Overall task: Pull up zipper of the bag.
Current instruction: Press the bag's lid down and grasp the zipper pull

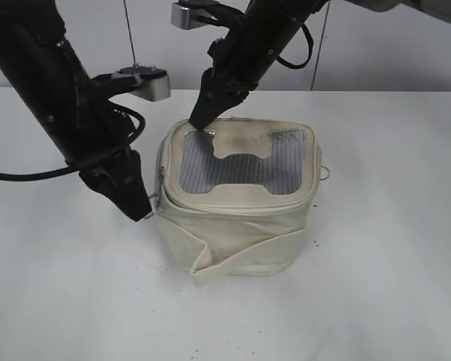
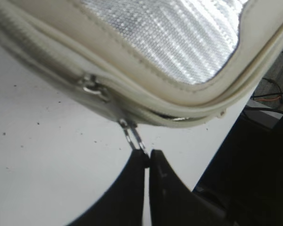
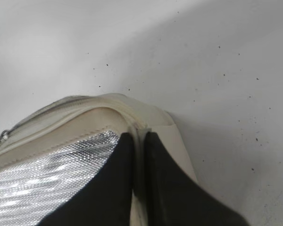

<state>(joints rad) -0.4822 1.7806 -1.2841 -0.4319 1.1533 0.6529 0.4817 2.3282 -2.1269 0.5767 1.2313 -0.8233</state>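
Note:
A cream bag with a silver mesh lid stands on the white table. Its zipper runs round the lid edge. My left gripper is shut on the metal zipper pull, which hangs from the slider at the bag's front left corner. My right gripper is shut on the lid's raised cream rim at the bag's back left corner, beside the silver mesh.
The white table spreads all round the bag. A strap wraps the bag's front. A small metal ring sticks out at the bag's right side. Cables hang behind the table.

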